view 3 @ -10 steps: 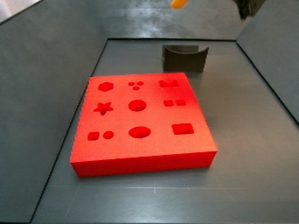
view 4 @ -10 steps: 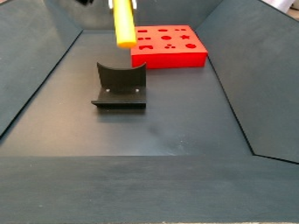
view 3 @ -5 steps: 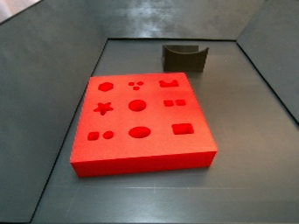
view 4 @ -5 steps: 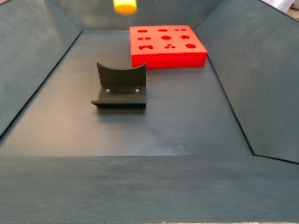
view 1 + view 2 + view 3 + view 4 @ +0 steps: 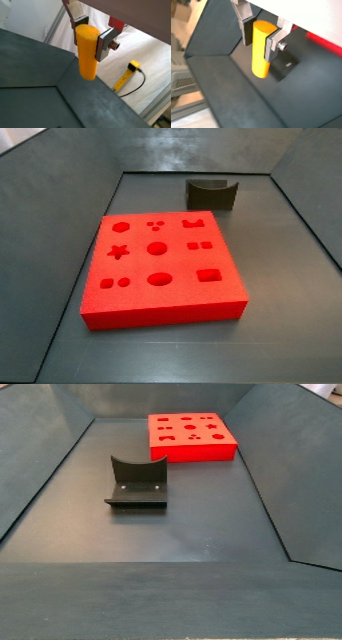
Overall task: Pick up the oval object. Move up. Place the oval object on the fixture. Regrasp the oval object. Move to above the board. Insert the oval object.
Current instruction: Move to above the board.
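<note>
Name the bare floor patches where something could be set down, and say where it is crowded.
Bare floor lies between the fixture and the near wall, and beside the board toward the farther side wall. Tightest is the gap between board and nearer side wall. The gripper, shut on the oval object, is out of both side views.

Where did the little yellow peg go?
The small yellow-orange plastic oval peg is clamped between the end effector fingers in both wrist views, out of both side views, which show only the red board and dark fixture.
</note>
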